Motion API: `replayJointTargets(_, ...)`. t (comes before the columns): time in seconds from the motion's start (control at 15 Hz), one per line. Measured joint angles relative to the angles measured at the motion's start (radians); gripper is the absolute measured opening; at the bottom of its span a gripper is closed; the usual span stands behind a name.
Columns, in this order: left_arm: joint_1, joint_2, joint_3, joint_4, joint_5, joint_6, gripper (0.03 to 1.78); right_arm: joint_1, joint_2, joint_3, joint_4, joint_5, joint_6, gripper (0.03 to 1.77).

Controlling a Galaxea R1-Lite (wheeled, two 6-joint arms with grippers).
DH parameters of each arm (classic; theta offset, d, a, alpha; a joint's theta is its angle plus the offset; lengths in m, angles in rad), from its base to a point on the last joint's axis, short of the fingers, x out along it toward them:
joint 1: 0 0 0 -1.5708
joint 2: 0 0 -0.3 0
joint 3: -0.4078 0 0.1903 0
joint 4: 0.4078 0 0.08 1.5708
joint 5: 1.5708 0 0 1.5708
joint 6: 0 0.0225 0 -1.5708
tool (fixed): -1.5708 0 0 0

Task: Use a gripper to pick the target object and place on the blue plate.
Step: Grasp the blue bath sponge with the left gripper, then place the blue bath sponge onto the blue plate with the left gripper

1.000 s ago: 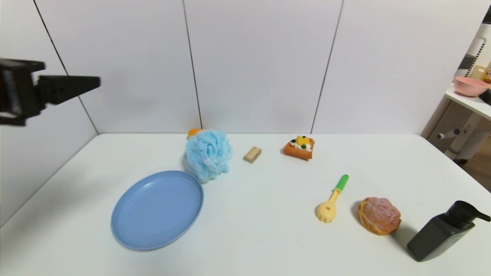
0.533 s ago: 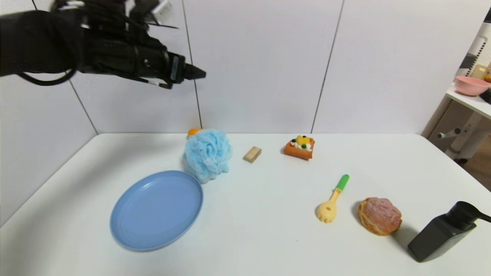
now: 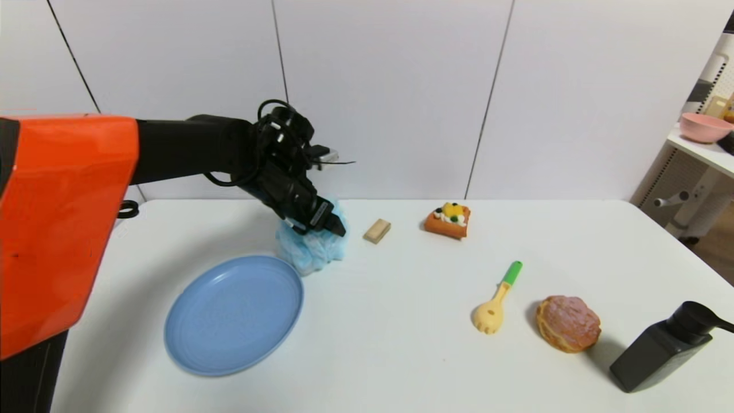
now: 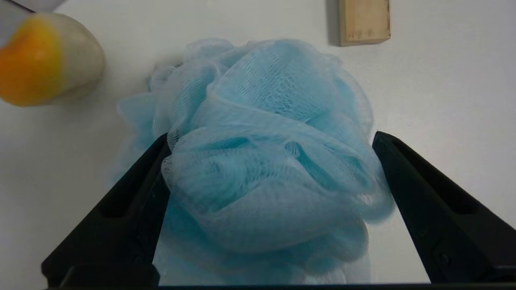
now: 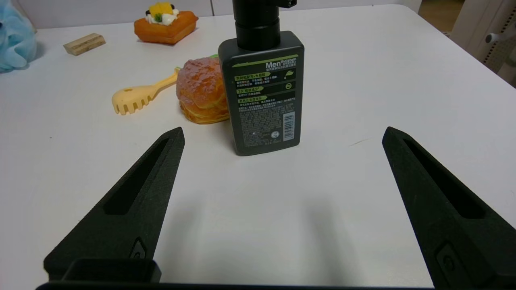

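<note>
Straddling the pouf (image 4: 266, 169), left claw (image 4: 270, 141) spread wide, pouf's top hidden in head view.

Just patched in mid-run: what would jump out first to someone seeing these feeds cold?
The left gripper down over the light-blue bath pouf at the table's far side, fingers spread open on either side of it, not closed. Right beside the pouf, nearer the robot, lies the bare blue plate. The right gripper sits open before the black pump bottle.

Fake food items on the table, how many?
3: cake slice at the back, bread bun front right beside the black pump bottle, orange-tipped item behind the pouf, hidden from the head view.
</note>
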Motion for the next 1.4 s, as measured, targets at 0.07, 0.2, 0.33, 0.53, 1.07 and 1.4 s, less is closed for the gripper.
replayJointTargets(0.07, 0.000, 0.021, 0.000, 0.000, 0.002, -0.001, 1.69, 0.000, 0.000, 0.000, 0.000, 0.000, 0.000, 1.70)
replayJointTargets(0.2, -0.002, 0.054, 0.000, 0.000, 0.000, -0.005, 1.69, 0.000, 0.000, 0.000, 0.000, 0.000, 0.000, 1.70)
replayJointTargets(0.33, -0.002, 0.081, -0.001, 0.022, 0.000, -0.003, 1.69, 0.000, 0.000, 0.000, 0.001, 0.000, 0.000, 1.70)
replayJointTargets(0.53, -0.001, 0.099, -0.001, 0.032, 0.001, -0.003, 1.24, 0.000, 0.000, 0.000, 0.000, 0.000, 0.000, 1.70)
replayJointTargets(1.07, 0.018, -0.131, 0.036, 0.047, 0.000, -0.010, 0.80, 0.000, 0.000, 0.000, 0.000, 0.000, 0.000, 1.70)
replayJointTargets(1.4, 0.080, -0.460, 0.200, 0.122, 0.044, -0.011, 0.80, 0.000, 0.000, 0.000, 0.000, 0.000, 0.000, 1.70)
